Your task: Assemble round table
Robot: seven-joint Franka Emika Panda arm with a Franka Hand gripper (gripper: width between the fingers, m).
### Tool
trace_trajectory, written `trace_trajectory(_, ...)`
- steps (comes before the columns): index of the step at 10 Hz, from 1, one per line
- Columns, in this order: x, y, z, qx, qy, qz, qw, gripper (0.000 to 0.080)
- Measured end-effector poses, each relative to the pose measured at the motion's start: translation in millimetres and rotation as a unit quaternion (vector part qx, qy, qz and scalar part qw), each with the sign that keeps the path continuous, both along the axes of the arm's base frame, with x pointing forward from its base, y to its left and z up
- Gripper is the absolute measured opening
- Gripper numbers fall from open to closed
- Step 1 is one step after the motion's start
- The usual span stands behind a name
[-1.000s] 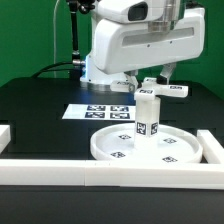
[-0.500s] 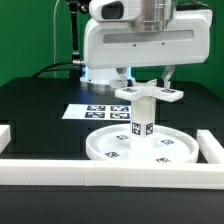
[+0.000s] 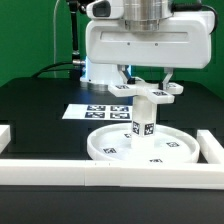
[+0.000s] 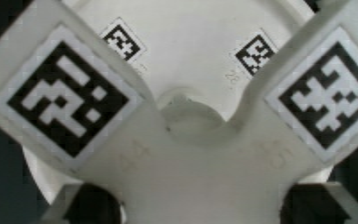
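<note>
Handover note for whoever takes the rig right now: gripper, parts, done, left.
Gripper: fingers closed on the cross-shaped foot piece.
Parts: leg stands upright at the centre of the round disc; the cross-shaped foot piece rests on top of the leg.
Done: leg on round disc, foot piece brought onto leg.
Left: seating cannot be judged from here; probably finish fastening the foot piece, then release.

On the surface (image 3: 40,108), the round disc (image 3: 185,151) lies just in front of the marker board (image 3: 100,112), the leg (image 3: 144,120) stands upright at its centre with the cross-shaped foot piece (image 3: 147,92) on top, and border rails (image 3: 100,172) run before and beside the disc.
</note>
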State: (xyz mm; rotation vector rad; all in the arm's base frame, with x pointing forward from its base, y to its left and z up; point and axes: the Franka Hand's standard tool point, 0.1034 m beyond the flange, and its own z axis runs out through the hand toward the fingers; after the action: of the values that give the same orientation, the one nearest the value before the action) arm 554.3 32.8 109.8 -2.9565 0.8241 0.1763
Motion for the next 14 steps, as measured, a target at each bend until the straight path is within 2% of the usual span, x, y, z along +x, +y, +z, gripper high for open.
trace_trajectory(3, 2.3, 5.9, 0.3, -0.006, 0.005, -0.118, 0.993, 0.0446)
trace_trajectory(5, 4.8, 5.5, 0.3, -0.008, 0.007, -0.218, 0.976, 0.0446)
trace_trajectory(8, 5.7, 7.2, 1.1, -0.013, 0.013, -0.274, 0.962, 0.0446)
trace_trajectory(9, 5.5, 8.2, 0.6, -0.013, 0.015, -0.291, 0.956, 0.0497)
trace_trajectory(10, 5.3, 8.6, 0.4, -0.012, 0.015, -0.282, 0.959, 0.06)
trace_trajectory(11, 4.6, 8.8, 0.9, -0.012, 0.016, -0.272, 0.962, 0.06)
trace_trajectory(12, 3.7, 9.6, 5.0, -0.01, 0.021, -0.251, 0.968, 0.064)
trace_trajectory(14, 4.9, 11.1, 18.4, -0.005, 0.025, -0.23, 0.973, 0.0647)
